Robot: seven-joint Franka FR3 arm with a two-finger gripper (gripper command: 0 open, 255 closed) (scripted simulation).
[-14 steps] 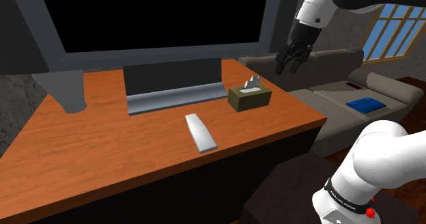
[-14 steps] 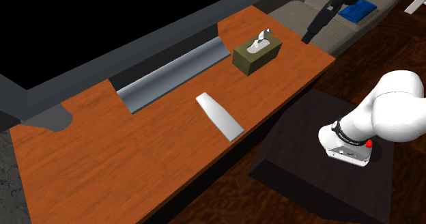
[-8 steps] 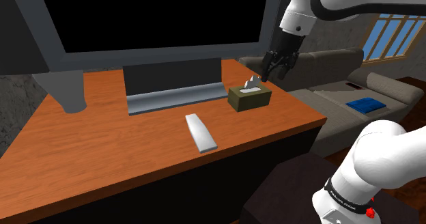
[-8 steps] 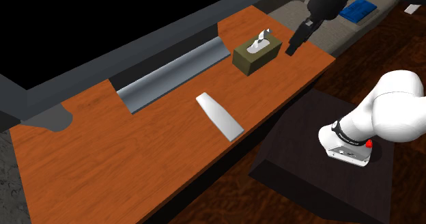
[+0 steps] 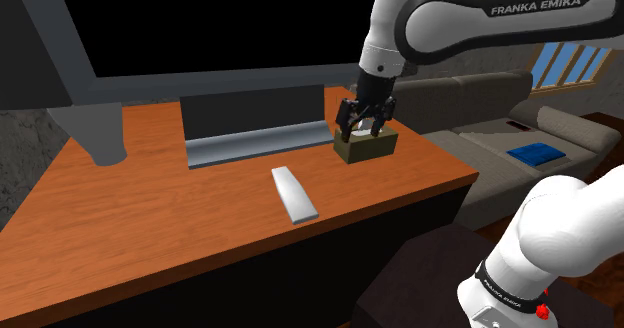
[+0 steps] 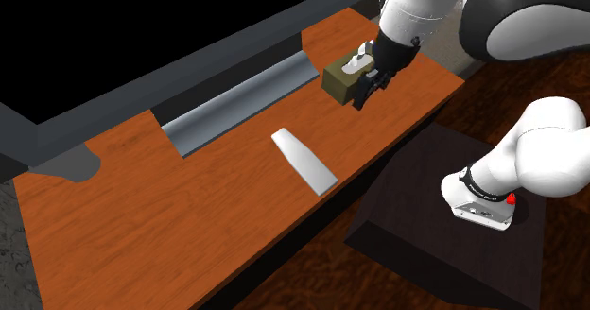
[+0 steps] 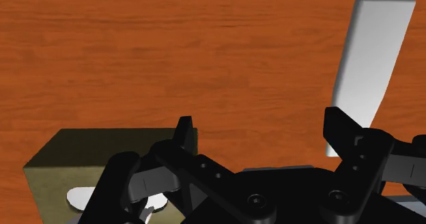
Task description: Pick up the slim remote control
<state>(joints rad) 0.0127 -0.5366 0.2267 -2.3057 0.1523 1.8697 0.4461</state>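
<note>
The slim remote control (image 5: 295, 194) (image 6: 304, 161) is a flat pale grey bar lying on the orange wooden table (image 5: 150, 216), near its front edge. My black gripper (image 5: 362, 124) (image 6: 364, 89) hangs just above an olive tissue box (image 5: 366, 146) (image 6: 340, 83), well off from the remote toward the shoulder view's right. In the wrist view the fingers (image 7: 183, 130) stand apart with nothing between them, the gripper (image 7: 263, 130) is open, the remote (image 7: 372, 59) lies beyond one fingertip, and the tissue box (image 7: 89, 161) sits by the other.
A large television with a black screen (image 5: 230, 26) rises behind the table on a grey base (image 5: 258, 141). A grey sofa (image 5: 520, 136) carrying a blue item (image 5: 535, 154) lies past the table's end. My dark stand (image 6: 444, 251) sits beside the table.
The arm has swung from over the sofa toward the shoulder view's left and come down to just over the tissue box. The fingers stayed apart; the remote has not moved.
</note>
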